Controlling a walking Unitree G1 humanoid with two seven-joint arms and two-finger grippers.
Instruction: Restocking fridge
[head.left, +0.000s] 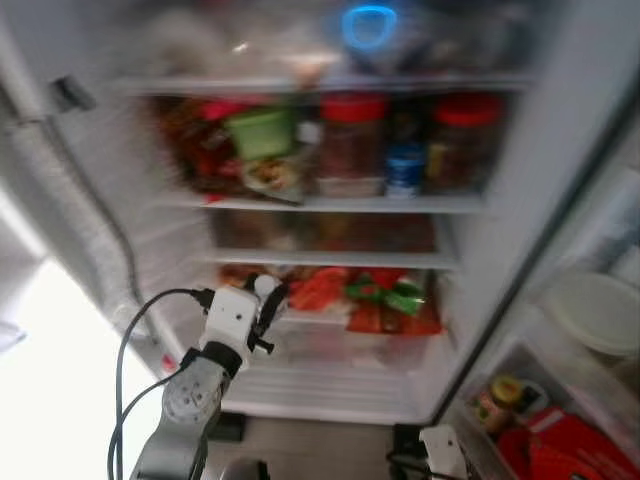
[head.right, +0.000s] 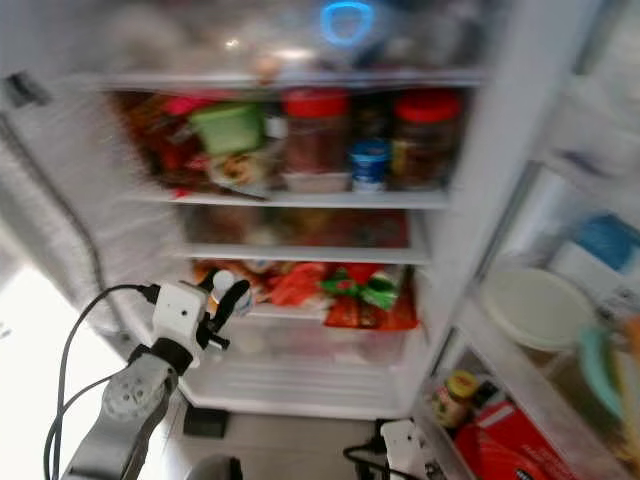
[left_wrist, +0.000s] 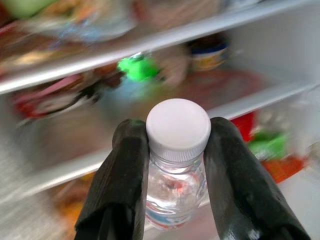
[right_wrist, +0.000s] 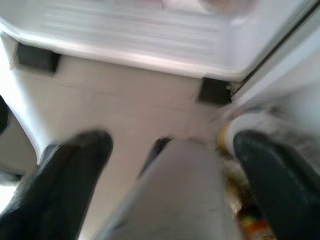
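Observation:
My left gripper (head.left: 268, 297) is raised in front of the open fridge, at the level of the lower shelf (head.left: 330, 258), and is shut on a small clear bottle (left_wrist: 176, 185) with a white cap (left_wrist: 178, 130). In the left wrist view the two black fingers (left_wrist: 122, 185) press the bottle's neck from both sides. The bottle's white cap (head.right: 226, 280) shows beside the wrist in the right eye view. My right gripper (right_wrist: 172, 165) hangs low near the fridge's base, its fingers (right_wrist: 65, 170) spread wide apart, holding nothing.
The fridge shelves are crowded: red-lidded jars (head.left: 352, 140), a green tub (head.left: 262, 130), a blue-lidded can (head.left: 405, 168), red and green packets (head.left: 385, 297). The open door (head.right: 560, 330) on the right holds a white bowl (head.right: 535, 305) and a small jar (head.right: 455, 393).

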